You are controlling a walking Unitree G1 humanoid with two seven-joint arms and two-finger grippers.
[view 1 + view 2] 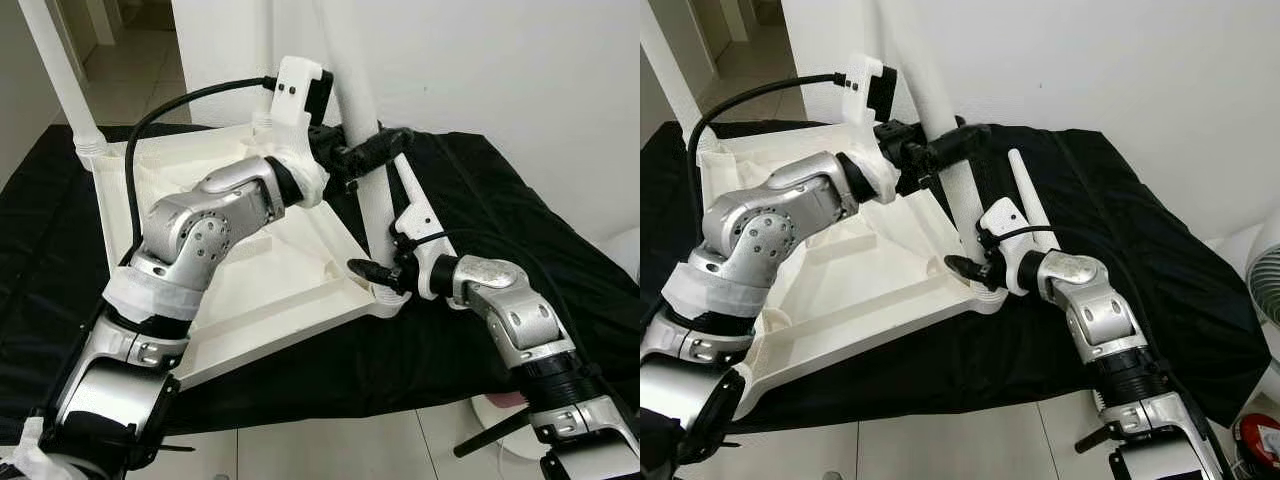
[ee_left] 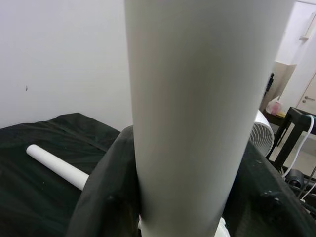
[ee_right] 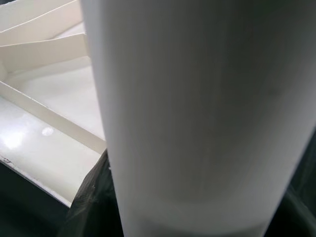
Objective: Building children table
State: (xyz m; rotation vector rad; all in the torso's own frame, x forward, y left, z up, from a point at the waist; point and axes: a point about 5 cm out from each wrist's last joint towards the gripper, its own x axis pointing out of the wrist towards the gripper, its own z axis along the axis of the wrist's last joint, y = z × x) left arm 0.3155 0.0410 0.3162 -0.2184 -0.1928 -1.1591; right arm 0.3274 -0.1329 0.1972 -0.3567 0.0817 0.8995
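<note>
Both end effectors [image 1: 362,152] [image 1: 375,273] clamp unmarked white leg [image 1: 368,170]

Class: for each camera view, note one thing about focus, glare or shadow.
Head views: sharp, evenly lit. Left wrist view: the upright white plastic table leg looms soft and close. Right wrist view: same leg blurred; a glare spot on the upturned white plastic tabletop.

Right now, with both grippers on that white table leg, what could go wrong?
1. The left gripper holds the upright leg high and the right gripper holds it by the corner socket; uneven pushing could tilt it and jam it.
2. The upturned tabletop lies on loose black cloth and might slide.
3. The spare leg lies beside the right arm and may get knocked.
</note>
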